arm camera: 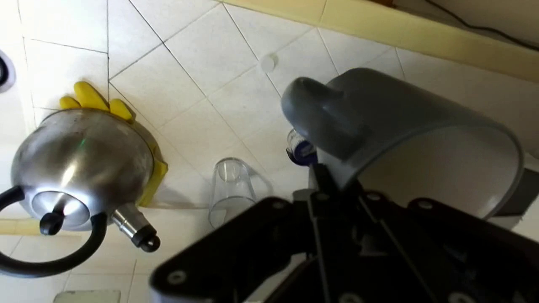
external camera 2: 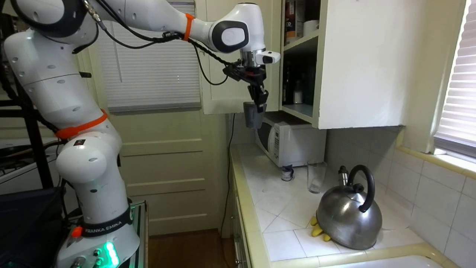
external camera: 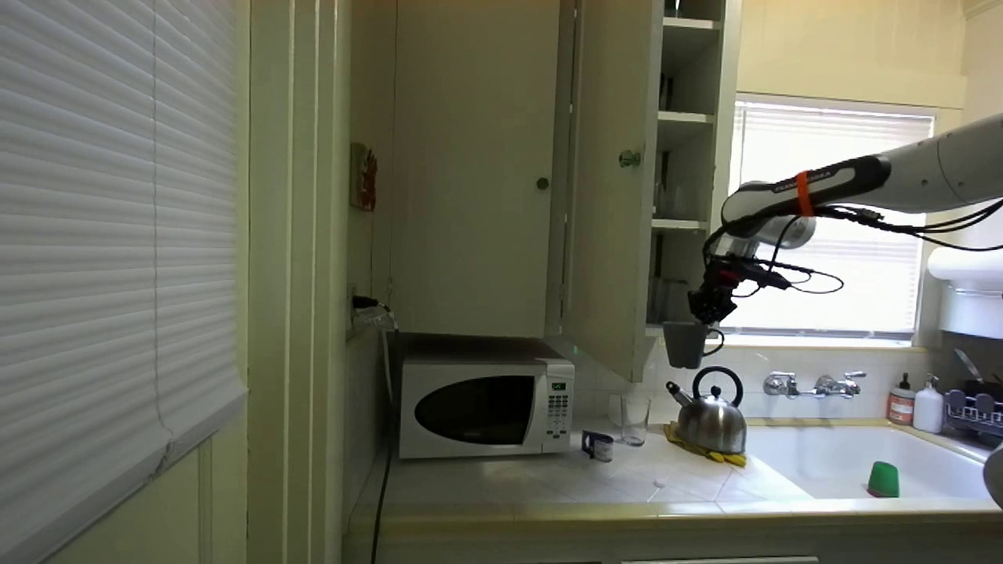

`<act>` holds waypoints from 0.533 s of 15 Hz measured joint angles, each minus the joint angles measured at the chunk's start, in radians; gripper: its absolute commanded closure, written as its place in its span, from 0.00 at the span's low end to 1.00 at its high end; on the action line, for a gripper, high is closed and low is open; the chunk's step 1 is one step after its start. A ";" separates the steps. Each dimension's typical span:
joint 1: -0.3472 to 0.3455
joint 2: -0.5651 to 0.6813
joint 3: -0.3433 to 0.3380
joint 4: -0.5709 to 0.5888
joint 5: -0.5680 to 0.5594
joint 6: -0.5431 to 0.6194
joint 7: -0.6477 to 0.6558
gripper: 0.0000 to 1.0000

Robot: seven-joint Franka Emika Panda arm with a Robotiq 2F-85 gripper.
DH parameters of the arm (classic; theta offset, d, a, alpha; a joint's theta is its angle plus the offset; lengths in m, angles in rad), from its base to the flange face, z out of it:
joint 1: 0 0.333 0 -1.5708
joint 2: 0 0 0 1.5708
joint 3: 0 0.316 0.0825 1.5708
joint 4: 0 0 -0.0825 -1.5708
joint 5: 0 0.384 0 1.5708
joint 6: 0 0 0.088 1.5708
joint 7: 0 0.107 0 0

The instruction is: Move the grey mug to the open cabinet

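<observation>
The grey mug (external camera: 685, 345) hangs from my gripper (external camera: 704, 316), roughly upright, high above the counter. My gripper is shut on the mug's wall at the rim; one finger appears to be inside the mug. In an exterior view the mug (external camera 2: 253, 116) is held by the black gripper (external camera 2: 259, 105) in front of the microwave. In the wrist view the mug (arm camera: 404, 105) shows its handle and open mouth beyond the fingertips (arm camera: 339, 182). The open cabinet (external camera: 725, 149) has several shelves and its door (external camera: 613, 204) stands open. Its opening also shows beside the cabinet's side wall (external camera 2: 364, 67).
The steel kettle (external camera: 711, 427) stands on a yellow cloth or glove by the sink (external camera: 831, 446). A clear glass (external camera 2: 316, 179) and a small can-like item (external camera 2: 287, 173) stand near the white microwave (external camera 2: 301, 145). Dark items and glassware stand on the cabinet shelves.
</observation>
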 measured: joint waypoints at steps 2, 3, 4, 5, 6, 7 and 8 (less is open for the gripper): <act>0.010 0.007 0.015 0.043 0.004 0.034 0.079 0.98; 0.013 0.011 0.026 0.060 0.004 0.060 0.129 0.98; 0.015 0.017 0.037 0.078 0.003 0.085 0.181 0.98; 0.016 0.026 0.047 0.097 0.003 0.110 0.233 0.98; 0.015 0.036 0.055 0.112 -0.001 0.135 0.282 0.98; 0.015 0.050 0.062 0.128 -0.008 0.167 0.330 0.98; 0.014 0.068 0.066 0.141 -0.016 0.207 0.375 0.91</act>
